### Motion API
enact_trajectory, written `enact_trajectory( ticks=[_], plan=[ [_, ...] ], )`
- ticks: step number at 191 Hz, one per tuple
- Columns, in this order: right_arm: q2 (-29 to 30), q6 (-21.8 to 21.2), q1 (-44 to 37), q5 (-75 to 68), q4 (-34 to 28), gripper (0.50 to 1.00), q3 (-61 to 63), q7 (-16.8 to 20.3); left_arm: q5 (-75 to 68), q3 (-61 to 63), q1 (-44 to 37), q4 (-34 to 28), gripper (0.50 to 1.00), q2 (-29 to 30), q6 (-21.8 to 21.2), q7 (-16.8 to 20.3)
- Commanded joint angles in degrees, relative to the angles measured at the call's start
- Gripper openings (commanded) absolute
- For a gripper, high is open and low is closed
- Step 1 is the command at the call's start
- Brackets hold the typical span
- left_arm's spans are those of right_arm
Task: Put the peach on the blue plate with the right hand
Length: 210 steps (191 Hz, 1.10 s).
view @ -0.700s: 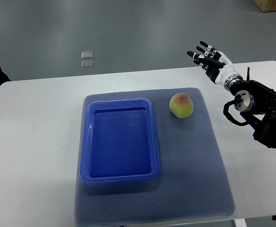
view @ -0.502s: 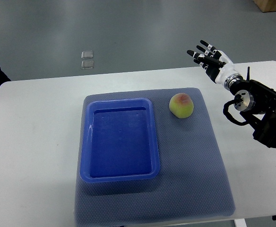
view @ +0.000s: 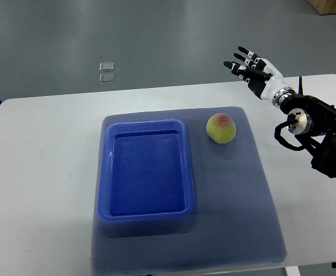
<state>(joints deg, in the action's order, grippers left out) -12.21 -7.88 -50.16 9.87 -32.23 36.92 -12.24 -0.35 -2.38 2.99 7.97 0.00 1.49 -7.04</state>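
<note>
right hand (view: 254,72) lifts slightly up and away since before | fingers (view: 241,64) spread, empty, readying a grasp | peach (view: 221,127) sits on grey mat (view: 243,201) just beside blue plate (view: 146,213)

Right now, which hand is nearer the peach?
Right. The right hand hovers open beyond and to the right of the peach, not touching it. The left hand is out of view.

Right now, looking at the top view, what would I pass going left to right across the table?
Bare white table → blue plate → peach → right hand, fingers spread, holding nothing.
</note>
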Motion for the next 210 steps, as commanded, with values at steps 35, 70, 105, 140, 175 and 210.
enact_trajectory(
  ticks=[35,70,105,140,175,210],
  plan=[
    [-0.09,-2.14,-1.52,6.92,-0.11,0.928,-1.41,0.02,0.00,0.00,0.00,-0.06,1.000,0.00,0.00,0.01],
    [-1.50,-4.34,-5.65,10.96,-0.29,0.928,-8.88,-0.07,0.00,0.00,0.09,-0.06,1.000,0.00,0.00,0.01],
    [-5.37,-12.95,-13.74,19.75,-0.99,0.926,-21.27,-2.26,0.00,0.00,0.00,-0.06,1.000,0.00,0.00,0.01],
    [-7.39,-17.87,-19.36,31.08,-3.98,0.928,-29.01,-2.70,0.00,0.09,0.00,-0.23,1.000,0.00,0.00,0.01],
    [-8.01,-19.02,-21.91,46.21,-7.93,0.926,-35.25,-6.75,0.00,0.09,0.09,-0.32,1.000,0.00,0.00,0.01],
    [-8.01,-18.75,-22.70,52.97,-10.22,0.926,-38.24,-6.92,0.00,0.09,0.00,-0.41,1.000,0.00,0.00,0.01]
  ],
)
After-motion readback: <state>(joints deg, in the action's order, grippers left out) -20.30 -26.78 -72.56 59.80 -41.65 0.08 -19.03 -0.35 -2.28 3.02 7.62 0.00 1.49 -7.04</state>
